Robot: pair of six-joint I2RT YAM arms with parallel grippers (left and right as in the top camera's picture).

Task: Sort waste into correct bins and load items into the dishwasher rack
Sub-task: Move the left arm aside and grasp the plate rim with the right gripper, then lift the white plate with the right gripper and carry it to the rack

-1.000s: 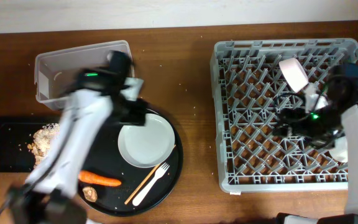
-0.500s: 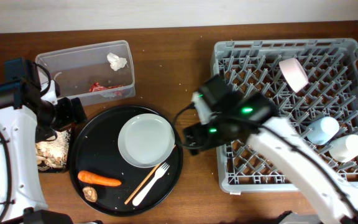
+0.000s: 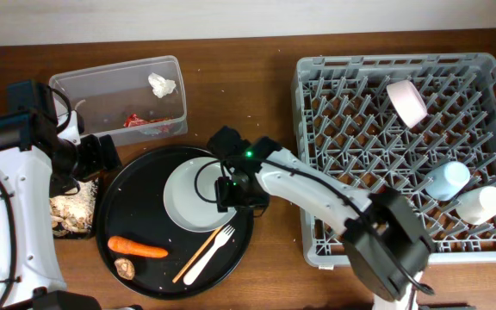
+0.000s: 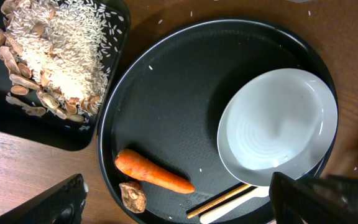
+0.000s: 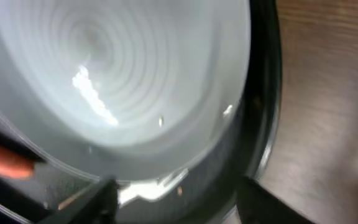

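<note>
**Desk:** How does the plate look?

**Me:** The white plate [image 3: 198, 196] lies flat, face up and empty. It's in the far-right part of the round black tray [image 3: 140, 207], on the left half of the counter. The fork [image 3: 210, 255] and chopstick [image 3: 203, 250] lie just near of it, with the carrot [image 3: 138, 248] and brown lump [image 3: 125, 268] further left.

**Desk:** And your right arm?

**Me:** The right gripper [image 3: 231, 191] has swung in. Half a second ago it was at the left edge of the rack [image 3: 304, 155]; now it's over the plate's right rim. Its fingers [image 5: 101, 198] stand apart astride that rim. The wrist view is blurred, so I can't call contact.

**Desk:** Left?

**Me:** The left gripper [image 3: 93, 159] has moved left and is now still. Its fingers [image 4: 61, 202] are wide and hold nothing, just left of the round tray. The pink bowl [image 3: 406, 102], blue cup [image 3: 447, 179] and cream cup [image 3: 480, 204] sit in the rack as before.
</note>
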